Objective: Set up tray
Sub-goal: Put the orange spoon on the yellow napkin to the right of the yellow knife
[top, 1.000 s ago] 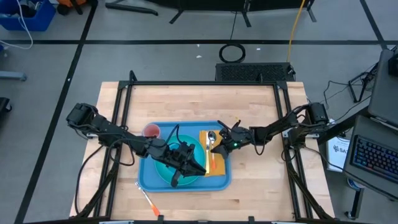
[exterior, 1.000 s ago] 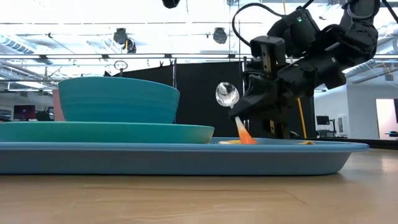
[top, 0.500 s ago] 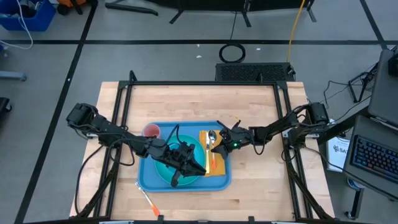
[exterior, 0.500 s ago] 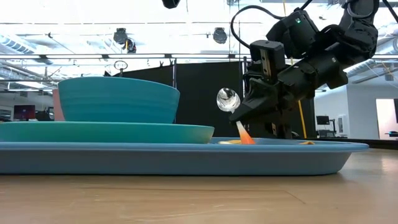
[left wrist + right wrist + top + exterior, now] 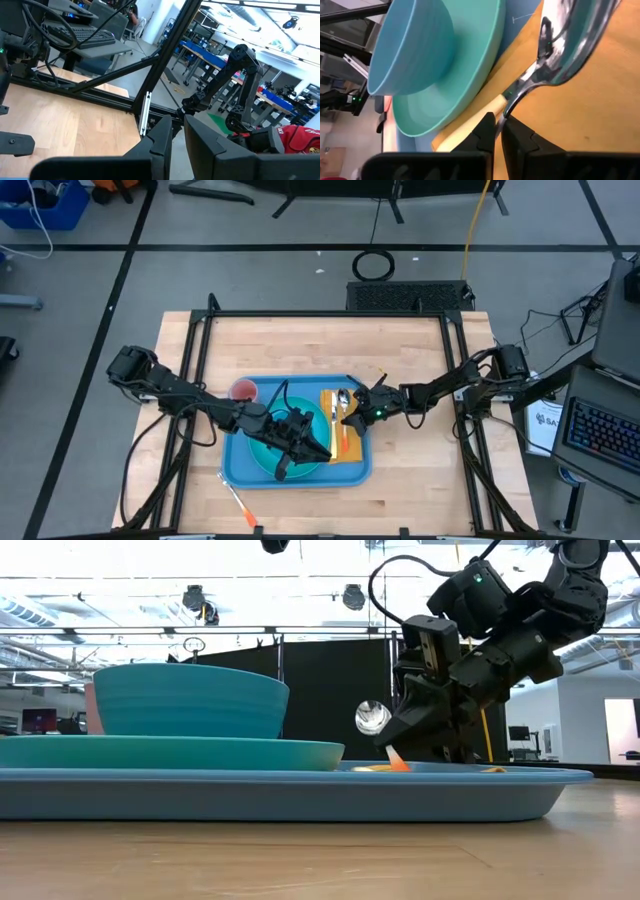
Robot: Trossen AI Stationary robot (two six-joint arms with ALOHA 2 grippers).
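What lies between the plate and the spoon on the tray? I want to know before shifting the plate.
A strip of the yellow napkin lies between the plate and the spoon, clearest in the right wrist view.

Table: pale wood, matt, visible grain. Tray: smooth blue plastic with a soft sheen. Plate and bowl: smooth cyan plastic, slightly glossy. Spoon: polished, mirror-bright metal bowl, orange handle. Mat beneath it: matt orange-yellow, finely textured surface.
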